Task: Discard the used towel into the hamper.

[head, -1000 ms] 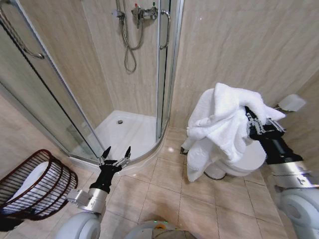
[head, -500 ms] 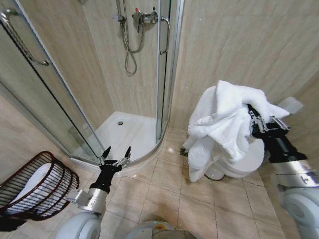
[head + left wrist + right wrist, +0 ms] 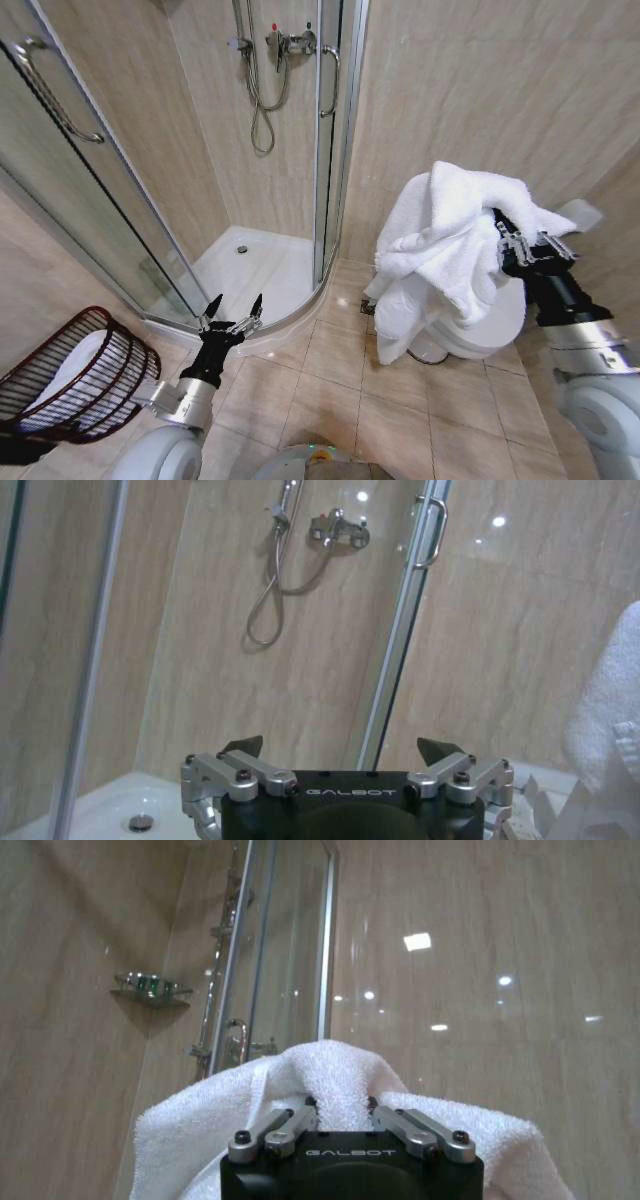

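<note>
While the hamper [image 3: 75,375] stands upright on the floor at the far left, its mouth turned upward, the left gripper [image 3: 232,312] waits low before the shower tray [image 3: 250,265] with fingers spread wide. At the right, the right gripper [image 3: 522,243] pinches the white towel [image 3: 440,250] above the toilet [image 3: 480,330]; the cloth hangs long downward. I judge it should be carried high across, so the tail clears the floor.
</note>
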Motion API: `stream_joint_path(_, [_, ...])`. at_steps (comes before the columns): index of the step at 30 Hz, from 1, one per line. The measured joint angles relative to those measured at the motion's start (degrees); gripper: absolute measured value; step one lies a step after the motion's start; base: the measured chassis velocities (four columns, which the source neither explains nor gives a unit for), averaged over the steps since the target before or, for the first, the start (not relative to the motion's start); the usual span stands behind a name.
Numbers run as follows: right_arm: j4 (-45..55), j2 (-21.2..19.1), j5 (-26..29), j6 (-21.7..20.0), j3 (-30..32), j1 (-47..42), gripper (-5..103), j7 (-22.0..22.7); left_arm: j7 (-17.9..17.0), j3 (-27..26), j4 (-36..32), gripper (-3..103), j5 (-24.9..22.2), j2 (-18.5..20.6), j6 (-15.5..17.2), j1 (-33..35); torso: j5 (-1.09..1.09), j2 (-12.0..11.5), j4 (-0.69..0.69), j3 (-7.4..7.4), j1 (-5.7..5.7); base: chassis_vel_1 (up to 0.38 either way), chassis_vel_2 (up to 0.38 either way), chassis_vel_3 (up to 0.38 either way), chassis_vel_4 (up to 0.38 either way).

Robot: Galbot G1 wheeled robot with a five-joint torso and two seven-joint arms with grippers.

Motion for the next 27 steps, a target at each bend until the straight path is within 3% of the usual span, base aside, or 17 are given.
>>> stream_joint_path(27, [0.0,-0.4,1.1,-0.2,2.2,-1.1,15,0.6,0.0,0.0,0.0,100,0.0,0.0,0.0,0.0,0.00,6.9,0.00,4.00,2.84,0.000,0.000,0.000,0.000])
